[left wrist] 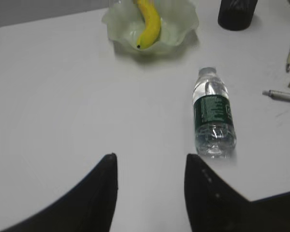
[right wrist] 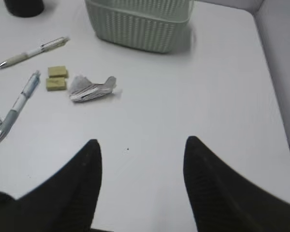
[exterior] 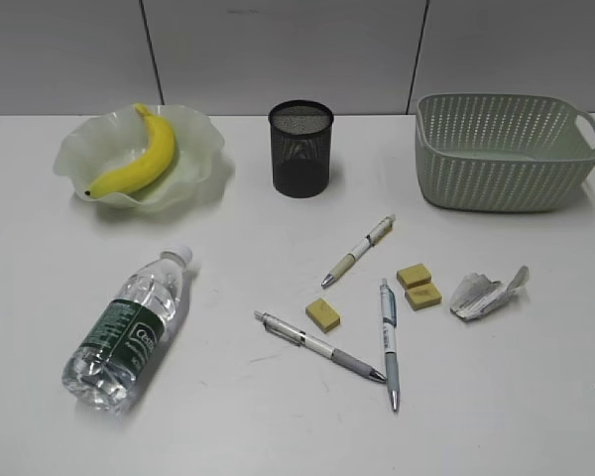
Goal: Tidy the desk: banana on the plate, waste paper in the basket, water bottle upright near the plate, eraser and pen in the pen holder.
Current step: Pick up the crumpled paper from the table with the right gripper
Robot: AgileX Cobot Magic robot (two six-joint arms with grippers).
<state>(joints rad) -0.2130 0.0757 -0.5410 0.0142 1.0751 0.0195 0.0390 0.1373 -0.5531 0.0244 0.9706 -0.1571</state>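
Surfaces: mostly plastic on a matt white desk.
Plate translucent glossy plastic; basket matt perforated plastic; pen holder black wire mesh; water bottle clear shiny plastic; waste paper crumpled; banana smooth-skinned.

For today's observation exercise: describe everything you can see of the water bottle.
The water bottle is clear plastic with a white cap and a dark green label with white lettering. It lies on its side on the white desk, cap pointing toward the plate. It looks full of water. Nothing but the desk touches it.
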